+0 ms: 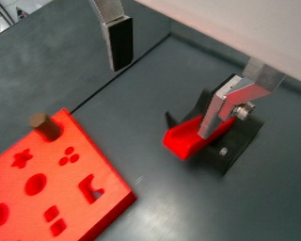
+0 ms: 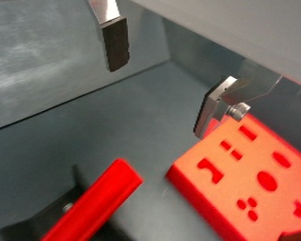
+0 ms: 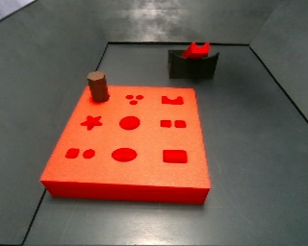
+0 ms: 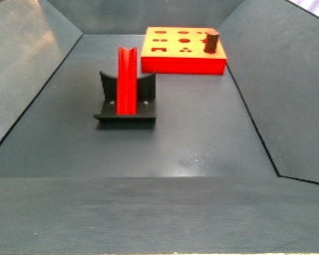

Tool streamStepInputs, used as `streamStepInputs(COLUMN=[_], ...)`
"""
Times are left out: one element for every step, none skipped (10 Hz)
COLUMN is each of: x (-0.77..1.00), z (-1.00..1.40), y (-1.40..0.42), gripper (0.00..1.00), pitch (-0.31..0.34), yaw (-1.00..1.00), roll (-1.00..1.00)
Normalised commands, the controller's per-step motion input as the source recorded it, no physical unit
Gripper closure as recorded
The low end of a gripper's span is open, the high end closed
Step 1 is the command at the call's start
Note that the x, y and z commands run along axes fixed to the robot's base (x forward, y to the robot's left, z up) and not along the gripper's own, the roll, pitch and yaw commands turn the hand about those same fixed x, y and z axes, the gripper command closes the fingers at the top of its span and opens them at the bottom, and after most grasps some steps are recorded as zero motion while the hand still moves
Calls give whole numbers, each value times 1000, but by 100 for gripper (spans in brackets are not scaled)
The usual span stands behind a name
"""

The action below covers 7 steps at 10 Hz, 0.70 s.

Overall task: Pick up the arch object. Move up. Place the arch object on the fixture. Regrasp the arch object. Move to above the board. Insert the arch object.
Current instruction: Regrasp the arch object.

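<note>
The arch object [image 4: 127, 78], a long bright red bar, stands upright in the fixture [image 4: 127, 114]. Both side views show it; in one the arch object [image 3: 199, 47] tops the dark fixture [image 3: 192, 66]. The board [image 3: 131, 144] lies flat on the floor, and it also shows in a side view [image 4: 182, 52]. My gripper [image 1: 166, 99] is open and empty, hovering above the floor between the board [image 1: 53, 184] and the arch object [image 1: 182, 141] on the fixture [image 1: 231, 152]. A wrist view also shows the gripper [image 2: 160, 99], the arch object [image 2: 97, 202] and the board [image 2: 247, 184]. The gripper does not show in either side view.
A short brown cylinder peg [image 3: 97, 86] stands in a corner hole of the board, and it shows in a wrist view [image 1: 40, 121] and a side view [image 4: 213, 42]. Sloping dark walls [image 4: 43, 60] ring the floor.
</note>
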Motion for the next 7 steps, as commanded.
streamStepInputs(x=[-10,-5,-2,-2,-1,12,25], z=[19,12,14,14,12,8,3], y=[-20,-23,-18,-17,-14,-16,-23], gripper=[0,0,0,0,0,0,0], pitch=[15,10,9,12,15,26,32], yaw=[19,20,22,23,24,27,29], roll=[1000,1000,1000,1000,1000,1000,1000])
